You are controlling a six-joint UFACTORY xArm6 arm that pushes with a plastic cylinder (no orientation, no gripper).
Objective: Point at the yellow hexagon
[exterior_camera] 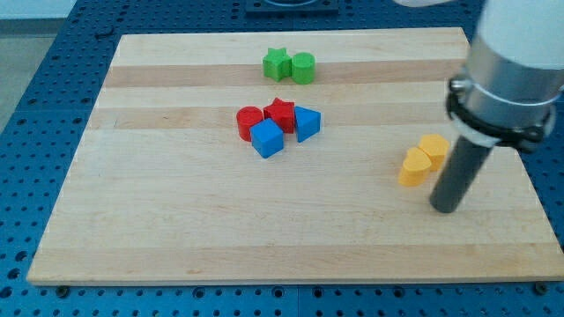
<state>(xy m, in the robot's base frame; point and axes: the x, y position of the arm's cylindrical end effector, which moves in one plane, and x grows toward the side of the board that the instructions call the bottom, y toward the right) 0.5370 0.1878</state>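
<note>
Yellow hexagon (434, 148) just above my tip (446, 210)

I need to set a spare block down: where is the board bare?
Bare: the board left of and below the red cylinder, plus the gap between blue wedge and yellow pair. Crowded: around the yellow hexagon, with my tip just below it.

No readable text or markings anywhere.

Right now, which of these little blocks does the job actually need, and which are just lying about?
Part of the job:
- yellow hexagon
- my tip, just below the two yellow blocks

Just lying about:
- other yellow block, touching the hexagon
- red cylinder
- red star
- blue cube
- second blue block
- green star
- green cylinder
</note>
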